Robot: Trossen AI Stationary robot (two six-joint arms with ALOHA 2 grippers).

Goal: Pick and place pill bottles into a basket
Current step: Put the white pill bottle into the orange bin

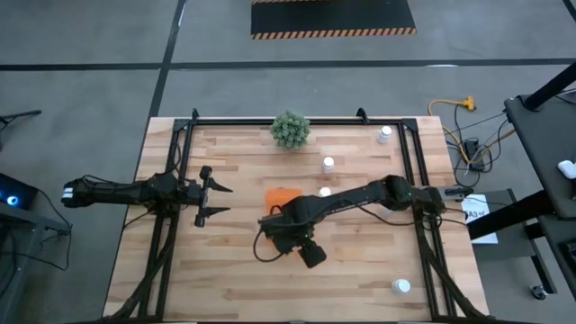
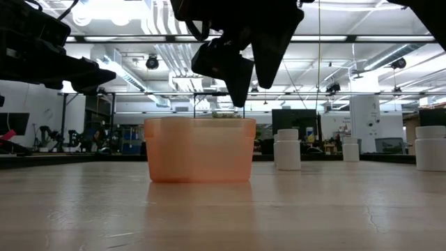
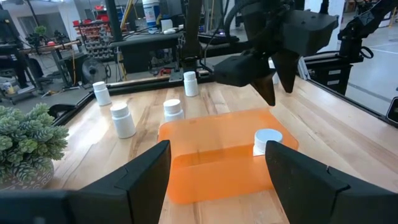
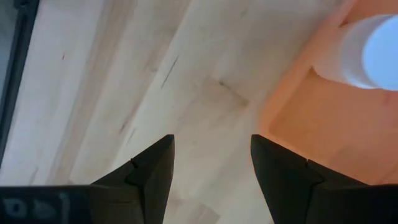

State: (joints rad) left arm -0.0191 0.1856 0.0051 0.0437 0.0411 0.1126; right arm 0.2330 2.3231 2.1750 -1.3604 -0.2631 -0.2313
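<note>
The orange basket (image 1: 281,195) stands mid-table, and it also shows in the low view (image 2: 200,150) and the left wrist view (image 3: 217,158). One white pill bottle (image 3: 267,140) stands inside it, and it also shows in the right wrist view (image 4: 364,53). Other bottles stand on the table: (image 1: 328,164), (image 1: 385,135), (image 1: 400,286), and one just beside the basket (image 3: 173,109). My right gripper (image 4: 211,143) is open and empty, pointing down above the basket's near side (image 3: 267,59). My left gripper (image 1: 214,198) is open and empty, left of the basket.
A green bushy plant (image 1: 290,129) stands at the table's far edge, and it also shows in the left wrist view (image 3: 25,140). Black frame rails (image 1: 171,180) run along the table's left, right and far sides. Bare wood lies between the basket and the near edge.
</note>
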